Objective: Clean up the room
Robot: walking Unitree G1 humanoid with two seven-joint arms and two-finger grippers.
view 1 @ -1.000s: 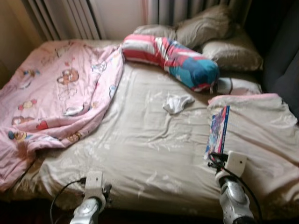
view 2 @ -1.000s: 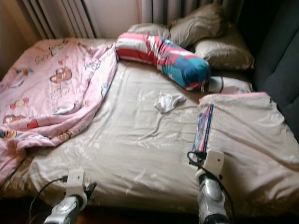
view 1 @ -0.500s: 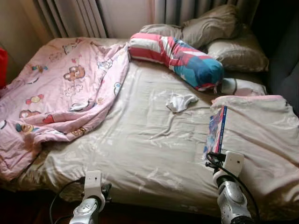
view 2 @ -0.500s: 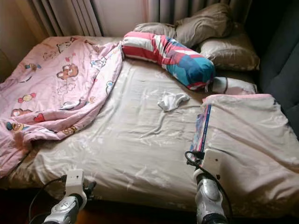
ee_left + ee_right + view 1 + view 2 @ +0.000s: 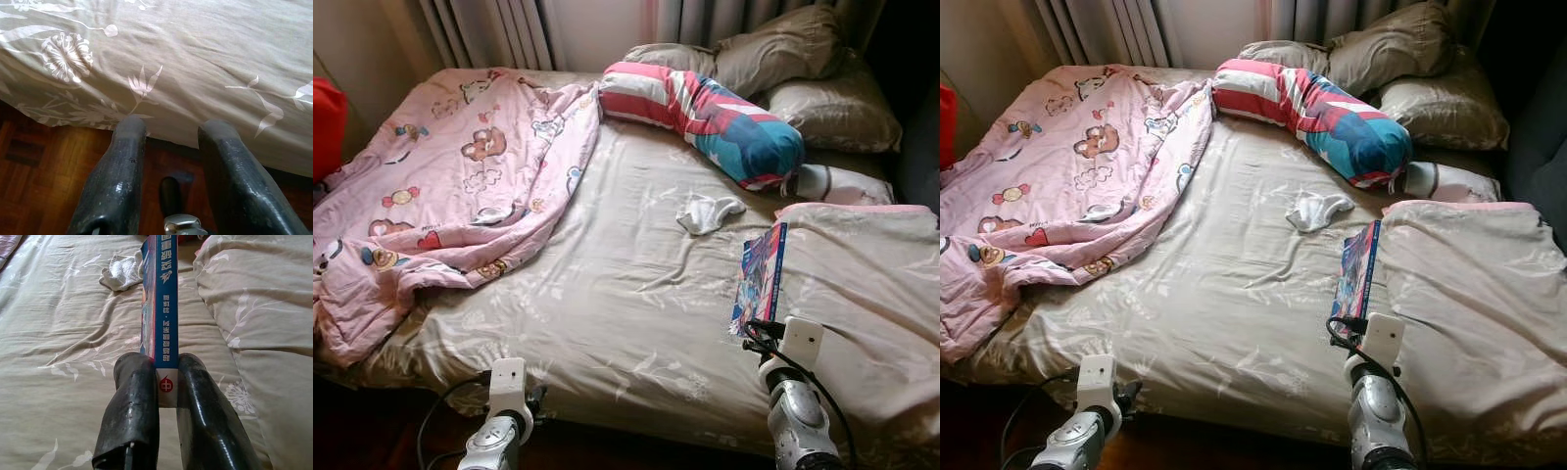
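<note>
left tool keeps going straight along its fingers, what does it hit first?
Most likely the hanging edge of the floral bedsheet: the left tool points at it, fingers apart and empty, wooden floor below. Depth is unclear.

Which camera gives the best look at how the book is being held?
The right wrist view: the book stands spine-up, pinched at its near end between the right gripper's two black jaws. Both eye views show it from above, upright beside the beige duvet, its grip hidden behind the wrist.
</note>
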